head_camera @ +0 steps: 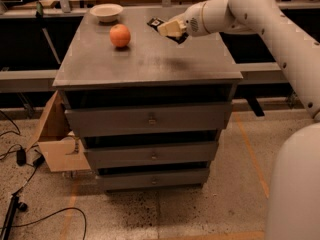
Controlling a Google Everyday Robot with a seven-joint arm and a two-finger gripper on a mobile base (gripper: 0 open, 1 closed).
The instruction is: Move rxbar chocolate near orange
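Holds the rxbar chocolate [155,22] clamped crosswise in the gripper [170,29], upper centre of the frame, just above the cabinet top [150,64]. Hangs right of the orange [120,35], near but apart. Risks nudging the round orange on any approach leftward and rolling it toward the white bowl [106,11] at upper left. Might also shed the slick wrapper from a shallow pinch, or release too far right.
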